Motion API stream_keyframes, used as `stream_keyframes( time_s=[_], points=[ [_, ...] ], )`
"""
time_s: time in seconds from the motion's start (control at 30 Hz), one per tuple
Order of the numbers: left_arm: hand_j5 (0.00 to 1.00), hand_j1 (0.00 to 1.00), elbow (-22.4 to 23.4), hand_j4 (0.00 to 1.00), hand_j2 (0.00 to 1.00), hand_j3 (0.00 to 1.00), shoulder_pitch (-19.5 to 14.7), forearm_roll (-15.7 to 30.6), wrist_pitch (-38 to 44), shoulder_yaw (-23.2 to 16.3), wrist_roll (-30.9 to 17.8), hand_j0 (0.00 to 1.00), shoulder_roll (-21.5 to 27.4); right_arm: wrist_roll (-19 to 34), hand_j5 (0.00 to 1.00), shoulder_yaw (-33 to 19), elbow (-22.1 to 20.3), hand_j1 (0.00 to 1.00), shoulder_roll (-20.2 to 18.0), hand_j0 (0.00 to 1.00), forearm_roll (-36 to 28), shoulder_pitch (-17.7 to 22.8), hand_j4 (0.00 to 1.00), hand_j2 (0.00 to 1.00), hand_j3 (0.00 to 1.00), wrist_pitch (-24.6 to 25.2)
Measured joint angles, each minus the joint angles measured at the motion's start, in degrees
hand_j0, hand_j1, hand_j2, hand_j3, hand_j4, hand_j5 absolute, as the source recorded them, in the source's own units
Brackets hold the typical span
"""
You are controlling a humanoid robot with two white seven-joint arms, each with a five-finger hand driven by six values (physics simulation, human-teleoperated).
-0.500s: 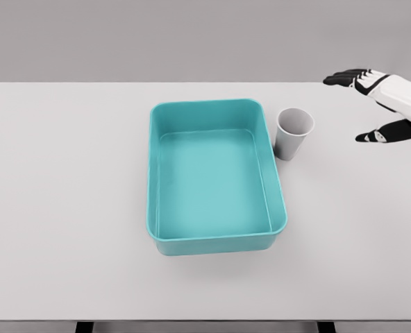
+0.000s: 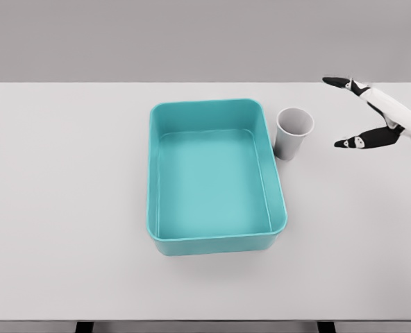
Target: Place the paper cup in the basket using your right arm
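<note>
1. Flat white rectangular table (image 2: 66,208): spanned nearly the whole head view, against a plain grey backdrop.
2. Teal rectangular plastic basket (image 2: 278,187) with rounded corners and raised walls: stood on the table near the middle, long side running away from the camera; held nothing inside.
3. White paper cup (image 2: 294,134), tapered toward the base: stood upright on the table, mouth open upward, just beside the basket's right wall near its far right corner; whether cup and wall touched could not be told. Not inside the basket.
4. White robot right hand (image 2: 382,114) with black fingertips: entered from the right edge, above the table, to the right of the cup and apart from it. Fingers (image 2: 344,82) stretched leftward at the top, thumb (image 2: 362,139) stretched leftward below, a wide gap between them facing the cup. Spread apart, grasping nothing, touching no object.
5. Right forearm: mostly cut off by the right edge of the frame.
</note>
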Motion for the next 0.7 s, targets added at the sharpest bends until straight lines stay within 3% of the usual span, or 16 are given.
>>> stream_keyframes(
  time_s=[0.27, 0.7],
  points=[
    [1.00, 1.00, 0.00, 1.00, 1.00, 1.00, 0.00, 0.00, 0.02, 0.00, 0.00, 1.00, 0.00, -1.70, 1.00, 4.44, 1.59, 1.00, 1.83, 1.00, -11.27, 2.37, 1.00, 1.00, 1.00, -0.05],
    [1.00, 1.00, 0.00, 1.00, 1.00, 1.00, 0.00, 0.00, 0.01, 0.00, 0.00, 1.00, 0.00, -1.93, 1.00, 5.22, 7.72, 1.00, 7.70, 1.00, -12.78, 2.46, 1.00, 1.00, 1.00, -0.02]
  ],
)
